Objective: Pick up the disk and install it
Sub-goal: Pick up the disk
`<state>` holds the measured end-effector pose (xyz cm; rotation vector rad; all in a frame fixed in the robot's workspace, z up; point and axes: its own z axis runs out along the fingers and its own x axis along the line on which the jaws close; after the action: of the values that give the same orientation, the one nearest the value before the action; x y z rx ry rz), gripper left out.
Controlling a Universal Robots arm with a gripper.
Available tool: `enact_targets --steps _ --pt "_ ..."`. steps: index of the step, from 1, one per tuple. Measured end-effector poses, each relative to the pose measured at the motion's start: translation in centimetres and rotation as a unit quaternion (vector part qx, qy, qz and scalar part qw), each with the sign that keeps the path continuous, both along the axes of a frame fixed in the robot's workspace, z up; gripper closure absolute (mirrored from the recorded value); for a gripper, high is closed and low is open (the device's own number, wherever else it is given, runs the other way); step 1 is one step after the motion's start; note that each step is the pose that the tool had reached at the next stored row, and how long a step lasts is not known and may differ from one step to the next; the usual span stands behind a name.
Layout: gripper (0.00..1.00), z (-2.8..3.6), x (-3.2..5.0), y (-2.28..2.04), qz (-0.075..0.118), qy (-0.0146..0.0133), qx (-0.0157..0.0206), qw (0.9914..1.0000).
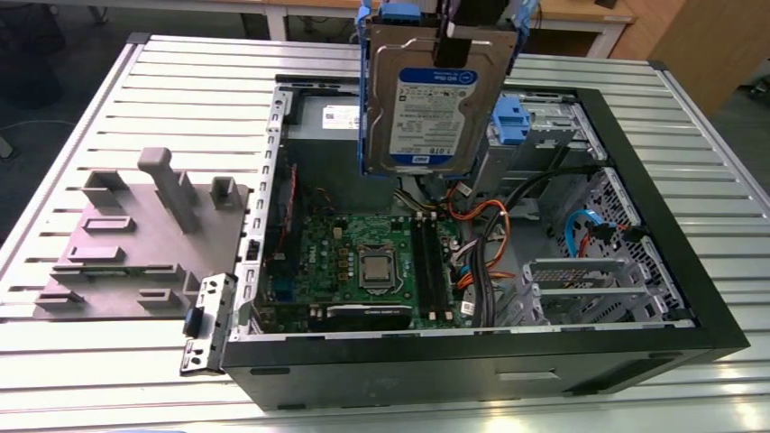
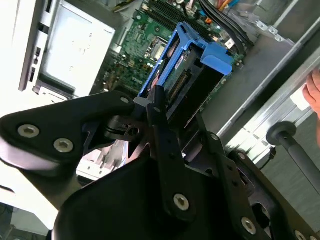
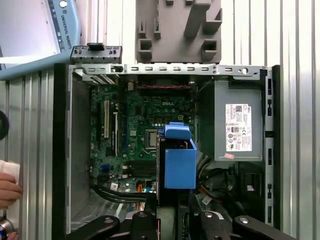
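The disk is a silver drive with a white-and-blue label in a bright blue carrier. It hangs upright above the back of the open computer case in the exterior view. My gripper is shut on its top edge. In both wrist views the blue carrier points down toward the motherboard, and the black fingers clamp it from both sides.
A grey fixture block lies on the slatted table at the exterior view's left. Inside the case are a grey power supply with a white sticker, cables and a blue latch piece. A person's hand rests beside the case.
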<state>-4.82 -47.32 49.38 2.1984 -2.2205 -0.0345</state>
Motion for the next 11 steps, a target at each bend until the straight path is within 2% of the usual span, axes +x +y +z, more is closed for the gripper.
enact_targets --steps 4,11 --pt "0.65 0.00 0.00 -1.43 0.000 0.0000 -0.0001 1.00000" --pt "0.65 -0.01 0.00 -3.62 0.000 0.0000 -0.0001 1.00000"
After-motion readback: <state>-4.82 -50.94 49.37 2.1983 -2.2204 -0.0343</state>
